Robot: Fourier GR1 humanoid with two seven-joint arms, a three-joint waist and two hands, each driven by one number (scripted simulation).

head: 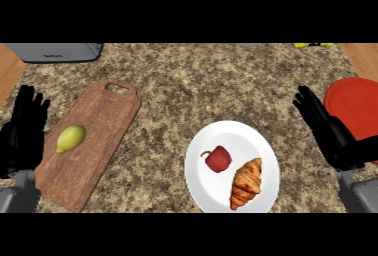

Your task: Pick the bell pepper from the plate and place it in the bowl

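Task not yet begun: red bell pepper lies ungrasped on white plate at lower centre (beside a croissant), red bowl at right edge, right hand between them with fingers straight, left hand open at far left.

— What's the work surface like?
— A speckled brown granite counter fills most of the view, with strips of wood showing at both upper corners.
— Anything at the far edge?
— A grey appliance at upper left — and something yellow-green at upper right.
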